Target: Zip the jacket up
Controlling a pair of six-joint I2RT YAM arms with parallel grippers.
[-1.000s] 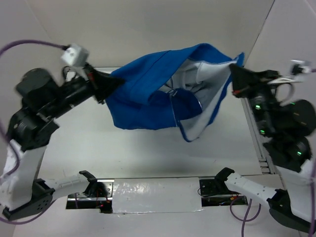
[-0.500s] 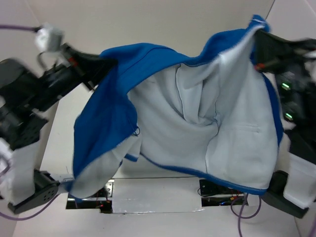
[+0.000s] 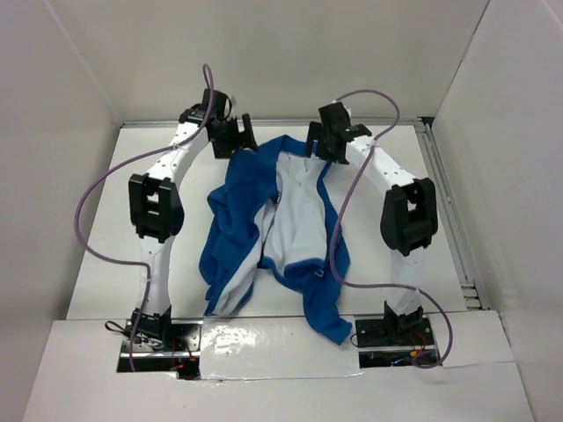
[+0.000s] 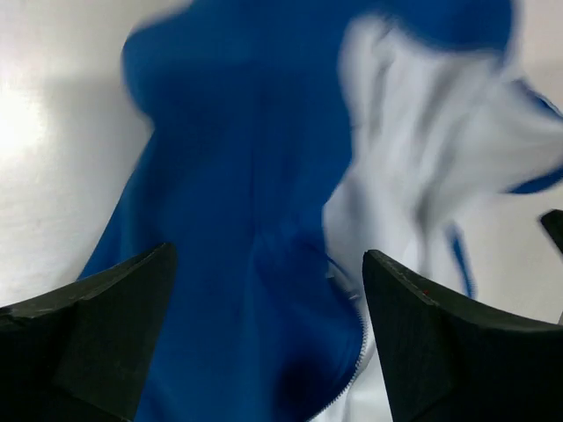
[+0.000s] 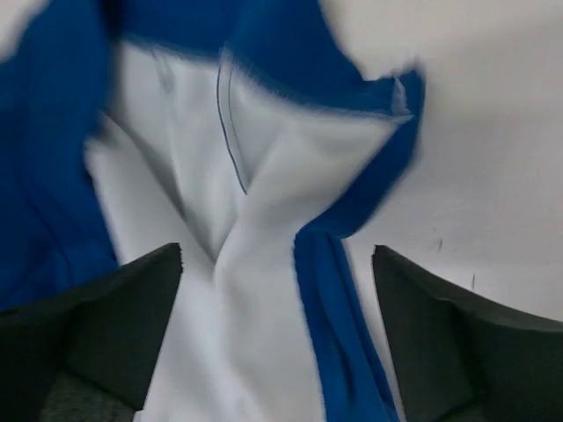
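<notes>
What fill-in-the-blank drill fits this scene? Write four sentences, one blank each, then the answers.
1. The jacket lies crumpled on the ____.
2. Its outer fabric is blue, and the exposed lining is ____.
3. The left gripper has its jaws ____, with nothing clamped between them.
4. In the top view, both grippers, the right gripper included, sit at the jacket's ____ end, away from the arm bases.

Answers: table; white; open; far

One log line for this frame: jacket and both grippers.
jacket: crumpled on table, lining up, unzipped | left gripper: open, above jacket | right gripper: open, above jacket
</notes>
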